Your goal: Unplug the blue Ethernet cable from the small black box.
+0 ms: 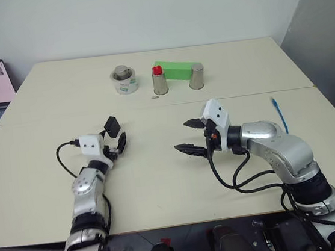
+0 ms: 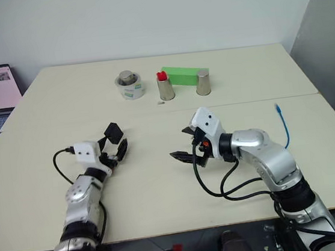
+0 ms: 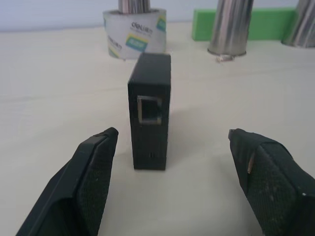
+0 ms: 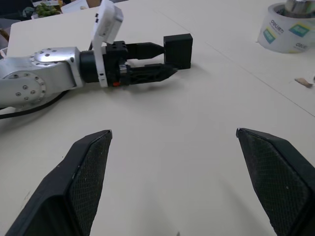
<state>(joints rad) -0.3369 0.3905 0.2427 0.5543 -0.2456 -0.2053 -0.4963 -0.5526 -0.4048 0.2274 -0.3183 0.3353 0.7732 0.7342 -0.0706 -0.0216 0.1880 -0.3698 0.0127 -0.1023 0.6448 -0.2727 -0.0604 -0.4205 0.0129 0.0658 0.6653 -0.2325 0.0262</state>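
Blue Ethernet cable is seen lying loose on the table's right side, already out of the small black box, which stands on edge (empty port showing) between the parted left gripper fingers, ungripped. The right gripper is spread, empty, mid-table.

Cream surface, seam running left-right across the middle. Near far edge, centre: tape roll w/ metal weight on top, green block, two metal cups in front of it. Small black box left of centre. Blue Ethernet cable by right edge, unplugged.
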